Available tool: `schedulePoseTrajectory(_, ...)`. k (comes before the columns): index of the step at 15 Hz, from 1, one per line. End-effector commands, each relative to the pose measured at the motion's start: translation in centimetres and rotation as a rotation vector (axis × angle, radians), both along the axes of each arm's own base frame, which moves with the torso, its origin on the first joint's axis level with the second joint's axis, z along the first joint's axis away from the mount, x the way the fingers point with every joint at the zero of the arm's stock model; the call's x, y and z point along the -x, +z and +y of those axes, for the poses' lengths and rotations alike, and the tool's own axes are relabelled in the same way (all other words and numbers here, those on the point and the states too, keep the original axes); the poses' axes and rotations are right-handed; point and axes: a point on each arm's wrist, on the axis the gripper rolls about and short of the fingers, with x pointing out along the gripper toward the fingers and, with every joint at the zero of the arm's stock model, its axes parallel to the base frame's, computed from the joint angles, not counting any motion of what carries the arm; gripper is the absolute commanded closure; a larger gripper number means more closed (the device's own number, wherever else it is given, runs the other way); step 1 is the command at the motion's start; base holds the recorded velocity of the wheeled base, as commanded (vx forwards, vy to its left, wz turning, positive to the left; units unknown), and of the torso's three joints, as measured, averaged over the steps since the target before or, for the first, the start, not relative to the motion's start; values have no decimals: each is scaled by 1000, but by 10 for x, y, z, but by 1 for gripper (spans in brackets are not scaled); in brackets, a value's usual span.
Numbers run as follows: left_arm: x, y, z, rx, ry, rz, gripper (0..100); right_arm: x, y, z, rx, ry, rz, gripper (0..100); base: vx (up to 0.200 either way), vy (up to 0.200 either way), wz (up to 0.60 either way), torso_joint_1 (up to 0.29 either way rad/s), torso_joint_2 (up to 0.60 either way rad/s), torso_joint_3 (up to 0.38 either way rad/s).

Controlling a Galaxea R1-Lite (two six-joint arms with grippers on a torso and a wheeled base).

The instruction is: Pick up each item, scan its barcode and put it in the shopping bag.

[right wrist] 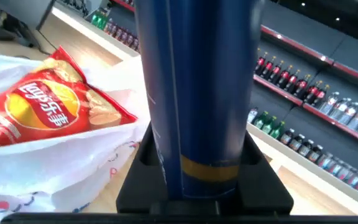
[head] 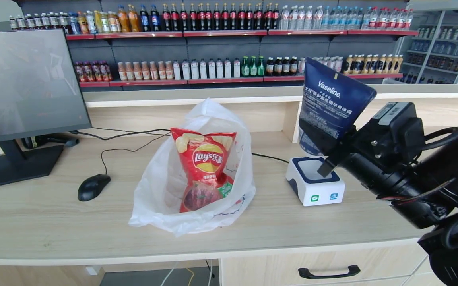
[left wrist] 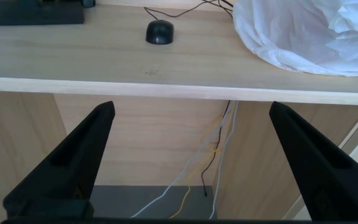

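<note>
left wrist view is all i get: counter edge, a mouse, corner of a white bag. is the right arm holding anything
Observer: Yes, the right gripper is shut on the lower end of a blue pouch.
Operator: where exactly
Observer: Just above the white scanner, which sits to the right of the shopping bag. I cannot tell whether the pouch touches the scanner.
Operator: anything packed already
Observer: A red bag of chips stands inside the shopping bag, its top poking out of the open mouth.
</note>
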Motion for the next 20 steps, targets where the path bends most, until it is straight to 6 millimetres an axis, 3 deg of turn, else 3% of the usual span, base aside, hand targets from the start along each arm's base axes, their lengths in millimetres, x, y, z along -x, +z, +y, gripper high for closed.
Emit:
schedulePoseTrajectory(1,0,0,0,0,0,-1,0,7,7,-1,-86,18,35,100,0,0,0,0,0,0)
schedulePoseTrajectory(5,0,0,0,0,0,1,0,10,12,-11,-376,-28,188,100,0,0,0,0,0,0)
schedulePoseTrajectory(20,0,0,0,-3,-2,-1,0,-14,10,-1,-401,-29,188,100,0,0,0,0,0,0)
